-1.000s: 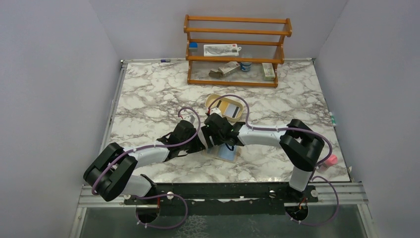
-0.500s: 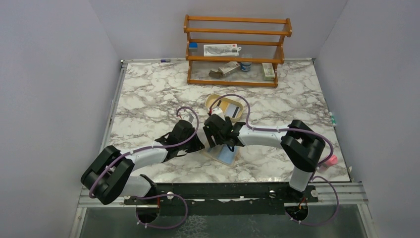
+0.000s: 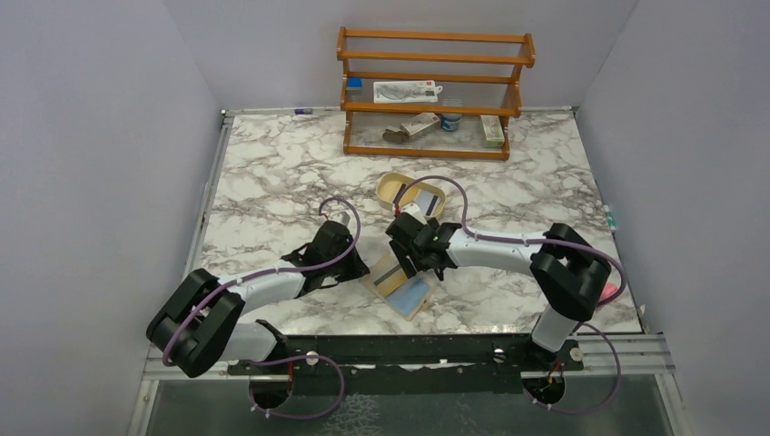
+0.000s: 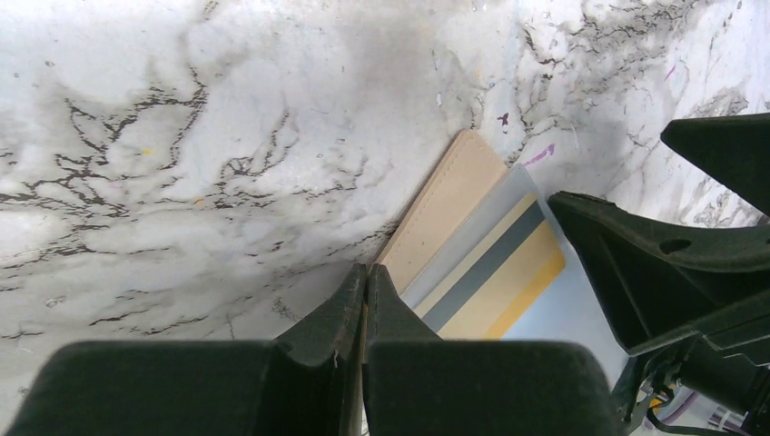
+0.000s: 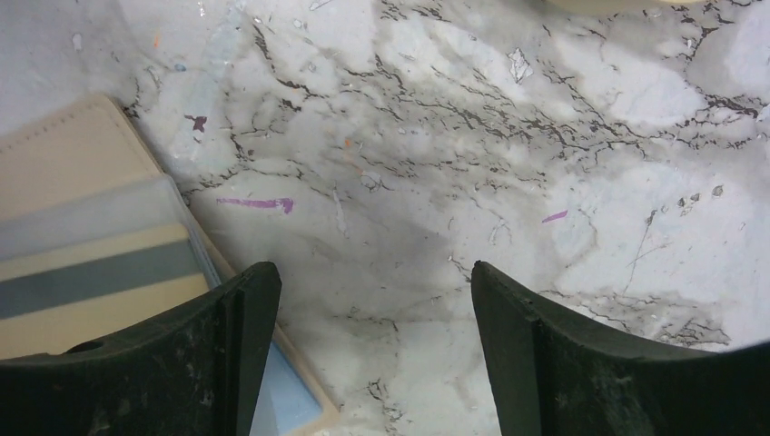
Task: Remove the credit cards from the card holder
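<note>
Marble table (image 3: pixel 272 182) fills most of the top view. A wooden rack (image 3: pixel 434 91) stands at its far edge with small packets and jars on its shelves. The two arms reach in from the near edge and meet near the middle. Just beyond them sits an oval tan tray (image 3: pixel 389 182), crossed by the right arm's cable.

The card holder (image 3: pixel 399 283) lies open and flat on the marble between the two wrists, near the table's centre and apart from the tray. Its long axis runs diagonally, from far-left to near-right. The tan half (image 4: pixel 447 202) points toward the far-left, and the light blue panel (image 3: pixel 414 296) points toward the near-right.

A yellowish card (image 4: pixel 508 282) with a dark grey band lies on the tan half. Its far edge sits under a pale, see-through strip. The band runs across the holder's long axis, from near-left to far-right in the top view.

The left gripper (image 4: pixel 366 272) has its fingers pressed together with the holder's thin edge between them. Their tips are at the holder's tan edge.

The right gripper (image 5: pixel 372 277) stands wide apart and grips nothing. It is over bare marble just beside the holder's corner, and its left finger (image 5: pixel 227 336) overlaps the card's edge in the wrist view.
</note>
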